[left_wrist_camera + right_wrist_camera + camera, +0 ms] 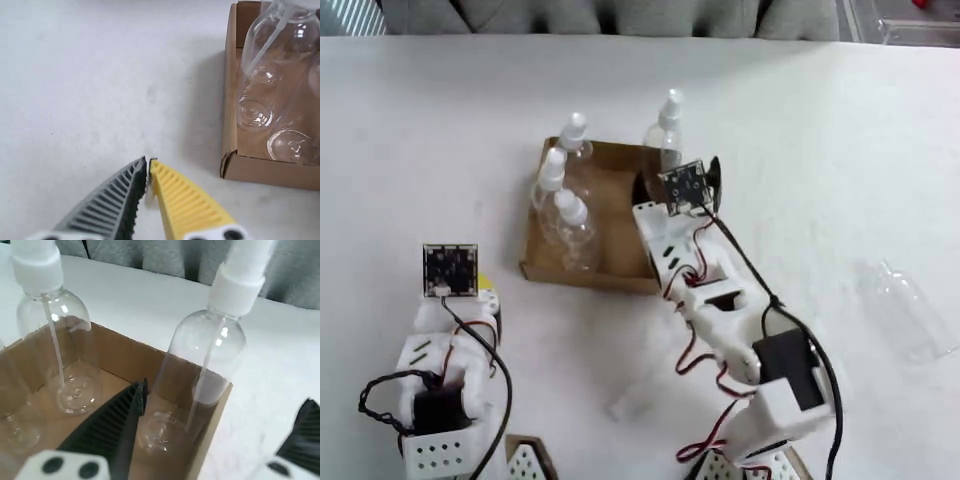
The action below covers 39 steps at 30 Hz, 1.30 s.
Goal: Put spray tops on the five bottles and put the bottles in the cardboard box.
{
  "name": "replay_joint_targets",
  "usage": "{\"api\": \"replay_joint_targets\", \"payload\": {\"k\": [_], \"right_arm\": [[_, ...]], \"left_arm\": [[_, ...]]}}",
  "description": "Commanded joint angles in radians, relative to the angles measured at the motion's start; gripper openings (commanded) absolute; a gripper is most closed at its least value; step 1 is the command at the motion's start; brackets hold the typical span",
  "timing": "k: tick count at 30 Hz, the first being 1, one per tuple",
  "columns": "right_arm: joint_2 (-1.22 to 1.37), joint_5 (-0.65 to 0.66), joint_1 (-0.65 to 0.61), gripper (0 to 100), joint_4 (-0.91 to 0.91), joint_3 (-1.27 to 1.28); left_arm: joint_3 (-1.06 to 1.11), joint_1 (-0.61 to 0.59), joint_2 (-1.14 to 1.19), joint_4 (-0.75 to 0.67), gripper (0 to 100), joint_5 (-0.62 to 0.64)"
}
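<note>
4 of 5 bottles (570, 215) stand capped in the cardboard box (535, 268).
The right gripper (225, 395) gapes wide around the 4th bottle (205, 355), holding nothing. The left gripper (148, 162) is closed and empty. The 5th bottle (910, 310) lies on the counter (800, 120), apparently uncapped.

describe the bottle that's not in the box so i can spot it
Find the cardboard box in the middle of the table, then look right, past the right arm. A clear bottle lies flat there, alone, with no white spray top, unlike the upright bottles in the box.
</note>
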Motion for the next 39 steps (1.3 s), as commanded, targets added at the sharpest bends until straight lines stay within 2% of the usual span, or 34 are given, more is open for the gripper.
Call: {"api": "replay_joint_targets", "payload": {"k": [1, 5, 7, 13, 14, 17, 20, 25, 29, 34, 39], "right_arm": [[-0.114, 0.003, -0.004, 39.0, -0.016, 0.026], [-0.2, 0.009, 0.013, 38.6, -0.013, 0.071], [-0.254, 0.009, 0.042, 34.1, -0.013, 0.084], [-0.441, 0.011, 0.171, 3.0, 0.133, 0.092], [-0.475, 0.011, 0.186, 0.5, 0.176, 0.092], [-0.587, 0.011, 0.26, 6.1, 0.366, 0.092], [-0.71, 0.023, 0.349, 4.6, 0.608, 0.072], [-0.875, 0.276, 0.527, 2.0, 1.063, -0.032], [-0.923, 0.453, 0.668, 2.1, 1.32, -0.132], [-0.921, 0.632, 0.839, 2.1, 1.531, -0.206], [-0.921, 0.848, 0.989, 2.2, 1.587, -0.207]], "left_arm": [[0.002, 0.013, -0.004, -0.032, 2, -0.009], [0.002, 0.013, -0.004, -0.032, 2, -0.009], [0.002, 0.013, -0.004, -0.032, 2, -0.009], [0.002, 0.013, -0.004, -0.032, 2, -0.009], [0.002, 0.013, -0.004, -0.032, 2, -0.009], [0.002, 0.013, -0.004, -0.032, 2, -0.009], [0.002, 0.015, -0.004, -0.032, 2, -0.009], [0.002, 0.015, -0.004, -0.032, 2, -0.009], [0.002, 0.015, -0.004, -0.032, 2, -0.009], [0.002, 0.015, -0.004, -0.025, 2, -0.009], [0.002, 0.015, -0.004, -0.025, 2, -0.009]]}}
